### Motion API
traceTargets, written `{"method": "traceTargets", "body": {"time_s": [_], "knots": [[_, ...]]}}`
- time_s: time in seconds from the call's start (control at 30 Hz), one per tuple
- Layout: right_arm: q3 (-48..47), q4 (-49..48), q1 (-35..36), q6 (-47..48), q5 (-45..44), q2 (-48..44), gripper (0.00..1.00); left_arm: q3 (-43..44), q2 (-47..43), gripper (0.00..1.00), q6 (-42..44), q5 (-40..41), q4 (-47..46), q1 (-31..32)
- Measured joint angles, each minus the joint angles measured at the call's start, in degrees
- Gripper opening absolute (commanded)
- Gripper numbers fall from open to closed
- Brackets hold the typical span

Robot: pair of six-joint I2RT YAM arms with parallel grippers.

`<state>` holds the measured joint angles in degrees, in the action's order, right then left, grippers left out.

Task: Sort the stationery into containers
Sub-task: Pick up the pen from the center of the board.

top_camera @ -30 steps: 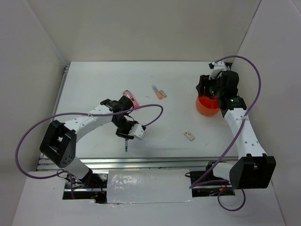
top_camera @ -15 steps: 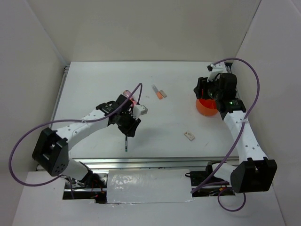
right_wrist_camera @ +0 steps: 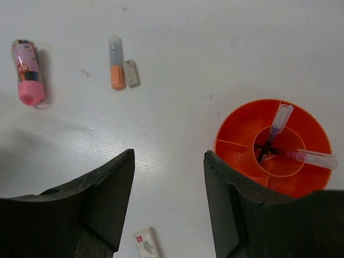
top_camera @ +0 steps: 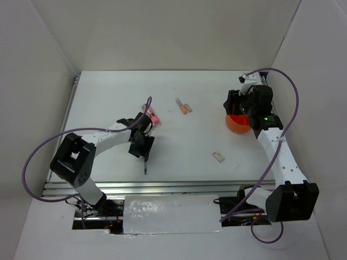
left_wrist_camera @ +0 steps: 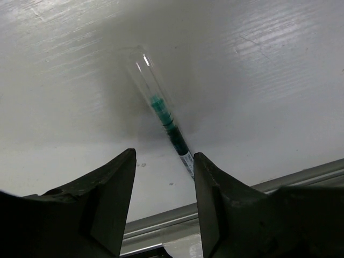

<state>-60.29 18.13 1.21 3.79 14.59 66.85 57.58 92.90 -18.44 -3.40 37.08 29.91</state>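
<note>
A thin dark pen (top_camera: 146,165) with a clear cap lies near the table's front edge. In the left wrist view the pen (left_wrist_camera: 167,124) lies just beyond my open, empty left gripper (left_wrist_camera: 164,161), close to the right finger. From above, the left gripper (top_camera: 142,151) hovers by the pen's far end. The orange tub (right_wrist_camera: 242,141) holds a lilac pen (right_wrist_camera: 280,122) and a red-white pen (right_wrist_camera: 310,157). My right gripper (right_wrist_camera: 167,158) is open and empty, high beside the tub (top_camera: 239,124). The pink tube (right_wrist_camera: 28,72), an orange block (right_wrist_camera: 115,63), a grey block (right_wrist_camera: 130,73) and a white eraser (right_wrist_camera: 146,243) lie loose.
The metal rail of the table's front edge (left_wrist_camera: 226,220) runs close in front of the pen. White walls close the table on the left, back and right. The pink tube (top_camera: 152,115) lies just behind the left arm's wrist.
The left wrist swung up and turned, then came back down over the pen's far end. The pen has not moved. The right arm shifted slightly over the tub.
</note>
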Motion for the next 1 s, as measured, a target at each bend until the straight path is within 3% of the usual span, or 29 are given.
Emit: {"method": "traceTargets", "body": {"time_s": [0.2, 0.47, 0.57, 0.67, 0.73, 0.87, 1.0], "knots": [[0.0, -0.1, -0.2, 0.1, 0.0, 0.0, 0.61, -0.4, 1.7, 0.58, -1.0, -0.5, -1.1, 0.0], [0.0, -0.1, -0.5, 0.0, 0.6, 0.1, 0.61, -2.5, 1.8, 0.48, -1.4, -1.0, -3.1, 1.1], [0.0, -0.1, -0.5, -0.2, 1.4, 0.1, 0.61, -2.0, 2.5, 0.37, -1.5, 0.3, -3.1, 1.8], [0.0, -0.1, -0.5, -0.4, 1.9, 0.1, 0.61, -0.8, 3.7, 0.19, -1.5, 2.9, -3.2, 3.2], [0.0, -0.1, -0.4, -0.5, 2.2, 0.1, 0.61, 0.3, 4.5, 0.01, -1.3, 4.5, -2.9, 3.8], [0.0, 0.0, 0.1, -0.5, 2.8, -0.1, 0.61, 2.4, 6.0, 0.0, -1.4, 5.7, -3.2, 3.7], [0.1, 0.6, 0.9, -0.6, 5.9, -1.1, 0.62, 3.6, 5.2, 0.0, -1.2, 0.8, -5.8, 0.3]]}}
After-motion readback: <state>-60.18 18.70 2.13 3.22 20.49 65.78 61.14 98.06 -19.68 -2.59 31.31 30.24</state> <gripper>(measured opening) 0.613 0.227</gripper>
